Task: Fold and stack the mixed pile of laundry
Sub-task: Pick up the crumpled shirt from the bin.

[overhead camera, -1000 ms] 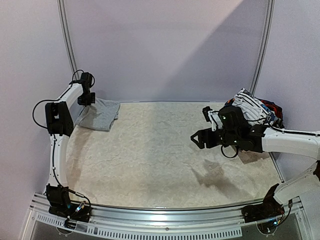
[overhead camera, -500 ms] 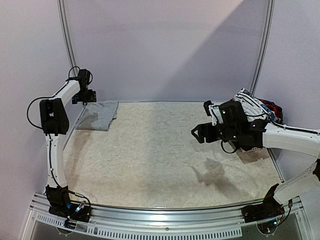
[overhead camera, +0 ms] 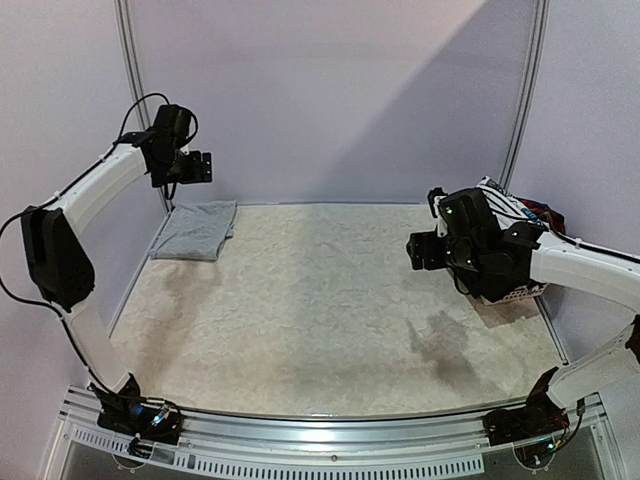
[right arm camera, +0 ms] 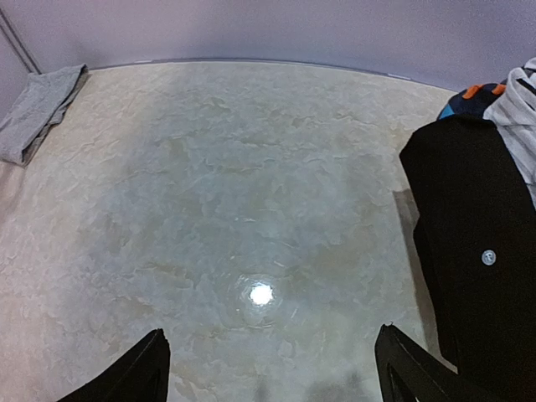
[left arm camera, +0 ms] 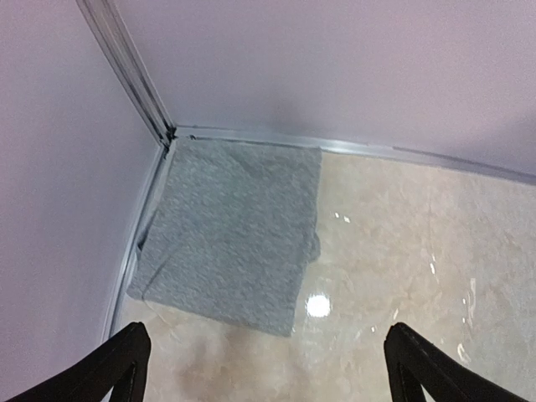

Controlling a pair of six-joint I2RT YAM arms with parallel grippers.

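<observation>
The left claw (overhead camera: 205, 167) is held up high above the far left corner of the desk (overhead camera: 300, 320). Its two fingers are spread wide, and nothing is held between them. Under it a grey cloth (left arm camera: 234, 234) is laid flat and folded, tucked into that corner (one side is pressed up against the rail (left arm camera: 153, 188)).

The right claw (overhead camera: 415, 250) is held over the right side of the desk and pointed toward the middle. Its fingers are spread wide too, and nothing is gripped.

The pile (overhead camera: 515, 215) is heaped at the far right edge of the desk, partly hidden by the right arm. In the right wrist view, black trousers (right arm camera: 469, 251) with a small pale button (right arm camera: 488, 257) are seen at the front of it. A white piece (right arm camera: 521, 109) with black stripes is laid on top, and orange and blue bits (right arm camera: 469, 94) are seen just beside that.
</observation>
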